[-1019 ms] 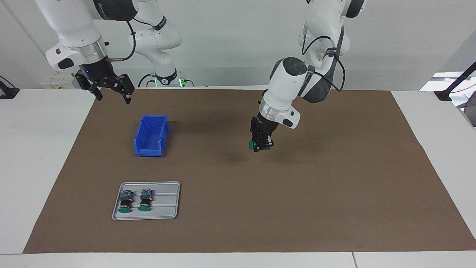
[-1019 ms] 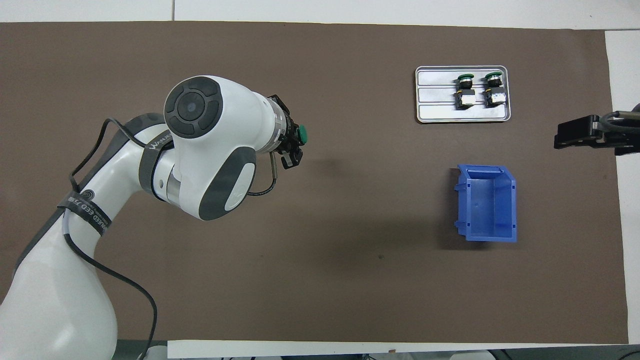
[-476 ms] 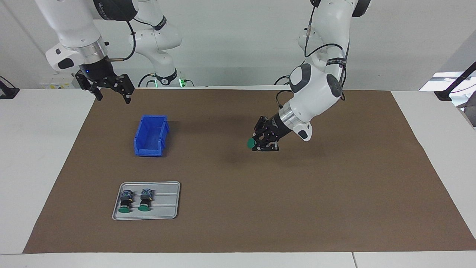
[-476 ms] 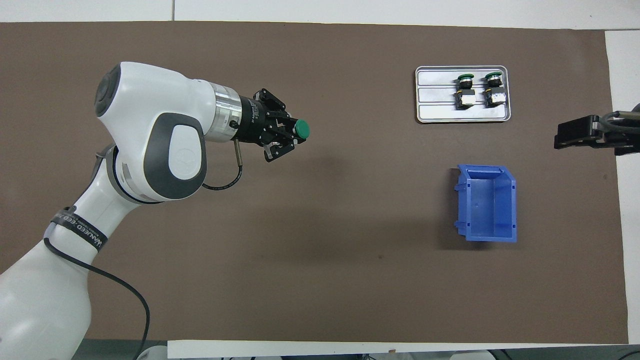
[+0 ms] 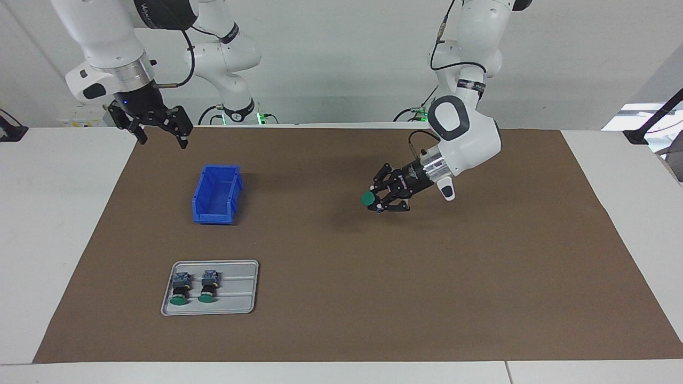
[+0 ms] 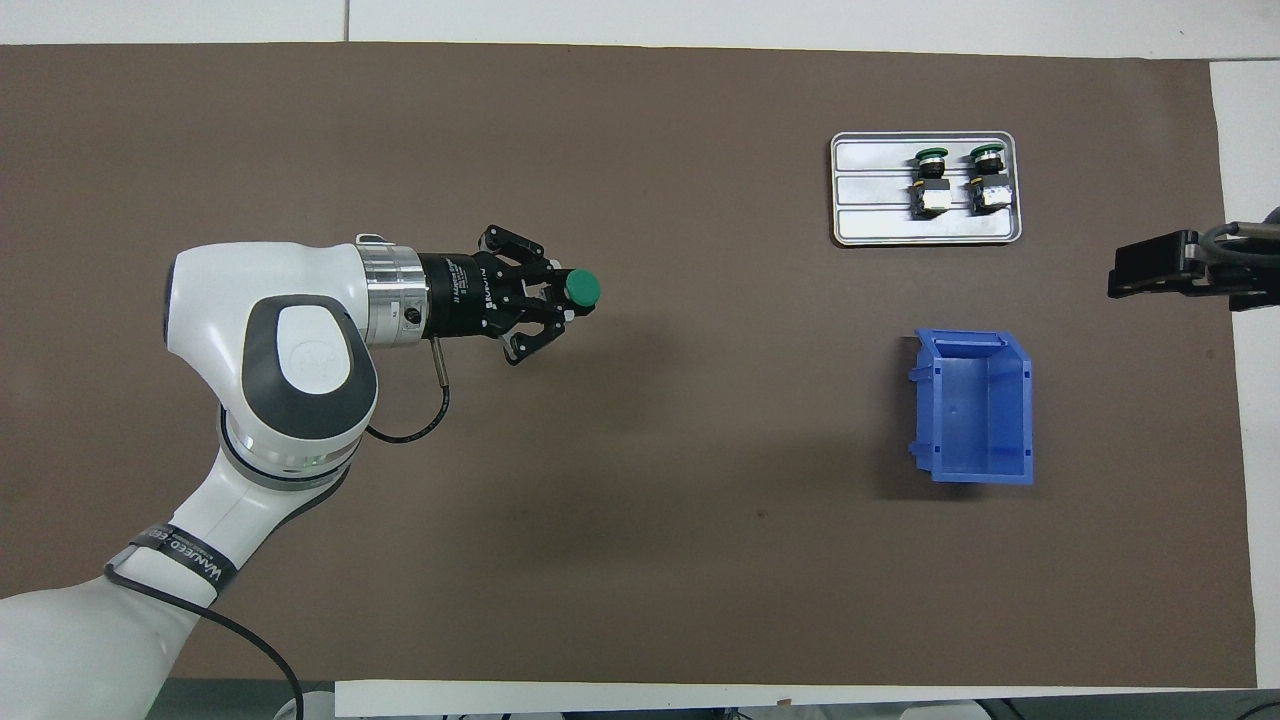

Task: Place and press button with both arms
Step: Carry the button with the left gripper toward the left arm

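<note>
Right now your left gripper point(image 5: 380, 198) is clamped on the button point(image 5: 367, 199), green cap pointing up at a slant, up in the air over the mat's point(image 5: 480, 277) middle. Right gripper point(image 5: 160, 130), jaws wide apart w/ nothing in them, waits above the mat's edge near the blue bin point(image 5: 216, 194). Two more buttons point(image 5: 193, 287) lie on the tray point(image 5: 240, 298).

Two high, distant views, facing and overhead, half a turn apart, sharing the brown mat point(image 5: 480, 298).

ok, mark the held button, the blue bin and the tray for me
held button point(image 5: 367, 199), facing view, on its green cap
blue bin point(image 5: 236, 184), facing view, on its side wall
tray point(image 6: 925, 226), overhead view, on a bare strip of its floor
</note>
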Robot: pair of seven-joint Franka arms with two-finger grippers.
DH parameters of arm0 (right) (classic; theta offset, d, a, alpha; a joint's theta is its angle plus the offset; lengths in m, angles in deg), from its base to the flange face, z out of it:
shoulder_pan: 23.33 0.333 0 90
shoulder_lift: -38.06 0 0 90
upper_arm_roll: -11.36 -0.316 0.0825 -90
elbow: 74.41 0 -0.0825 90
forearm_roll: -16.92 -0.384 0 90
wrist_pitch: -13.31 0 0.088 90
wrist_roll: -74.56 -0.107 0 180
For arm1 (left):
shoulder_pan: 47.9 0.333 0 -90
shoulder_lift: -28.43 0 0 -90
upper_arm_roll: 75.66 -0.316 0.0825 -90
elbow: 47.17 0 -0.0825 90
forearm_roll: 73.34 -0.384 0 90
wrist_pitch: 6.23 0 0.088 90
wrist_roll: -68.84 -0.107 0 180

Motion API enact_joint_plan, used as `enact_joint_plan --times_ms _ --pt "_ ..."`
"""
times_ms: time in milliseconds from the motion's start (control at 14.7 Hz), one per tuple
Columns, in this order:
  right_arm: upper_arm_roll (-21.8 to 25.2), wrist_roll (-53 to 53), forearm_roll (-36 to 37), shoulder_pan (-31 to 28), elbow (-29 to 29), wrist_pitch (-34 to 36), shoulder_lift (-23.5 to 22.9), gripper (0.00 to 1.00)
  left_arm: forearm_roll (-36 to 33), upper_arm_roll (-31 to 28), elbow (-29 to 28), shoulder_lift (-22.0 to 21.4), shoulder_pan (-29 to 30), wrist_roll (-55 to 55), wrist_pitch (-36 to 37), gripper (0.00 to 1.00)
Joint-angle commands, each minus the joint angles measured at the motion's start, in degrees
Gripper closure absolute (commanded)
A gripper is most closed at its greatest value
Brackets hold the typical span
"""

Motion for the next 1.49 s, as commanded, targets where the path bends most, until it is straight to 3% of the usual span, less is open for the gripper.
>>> enact_joint_plan --times_ms 0,136,408,611,883,1291,1427 --pt "-0.37 0.62 -0.11 -0.59 -0.99 0.1 1.03 0.01 7.73 0.32 -1.53 2.03 3.76 -12.89 7.84 1.0" --pt "-0.37 0.62 -0.11 -0.59 -0.99 0.1 1.03 0.01 12.75 0.32 -1.27 4.94 4.13 -22.21 11.47 1.0" --pt "-0.37 0.71 -0.11 -0.59 -0.99 0.1 1.03 0.01 14.42 0.32 -1.0 6.53 3.87 -29.96 12.09 1.0" --pt "-0.37 0.71 -0.11 -0.59 -0.99 0.1 1.03 0.01 21.52 0.41 -1.09 11.97 1.94 -39.62 12.01 1.0" --pt "-0.37 0.62 -0.11 -0.59 -0.99 0.1 1.03 0.01 28.05 0.49 -0.22 14.44 2.02 -40.45 14.99 1.0" --pt "-0.46 0.71 -0.11 -0.59 -0.99 0.1 1.03 0.01 29.28 0.49 0.67 15.23 -0.52 -40.97 13.41 1.0" --pt "-0.37 0.71 -0.11 -0.59 -0.99 0.1 0.94 0.01 34.1 0.49 0.67 17.34 -2.27 -43.42 13.59 1.0"
